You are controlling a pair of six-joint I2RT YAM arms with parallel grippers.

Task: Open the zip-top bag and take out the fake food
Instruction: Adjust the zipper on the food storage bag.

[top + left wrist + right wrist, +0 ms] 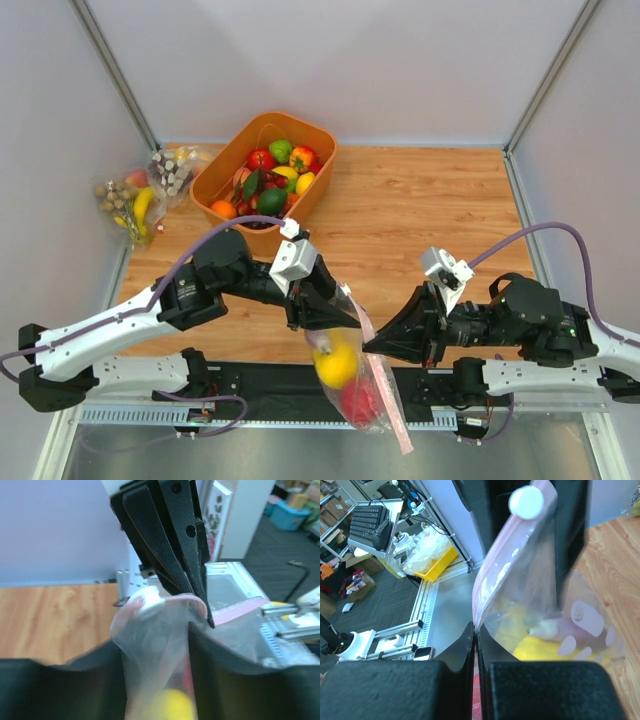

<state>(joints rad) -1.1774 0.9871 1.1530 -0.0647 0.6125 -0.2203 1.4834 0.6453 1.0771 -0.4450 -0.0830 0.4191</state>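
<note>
Clear crinkly plastic bag (520, 580) — matt wood table (430, 200)

Over the near edge of the table (420, 200), the fake food (337, 366) shows as yellow, red and purple shapes through the crinkled zip-top bag (385, 395). Whether the left gripper (335, 322) grips the plastic I can't tell; the bag hides its fingertips.

Wood-grain worktop (430, 200) is enclosed by plain pale walls (350, 60) joined at metal posts (543, 90); beyond, a dark carpeted floor (375, 605) and a keyboard (367, 520) are seen.
</note>
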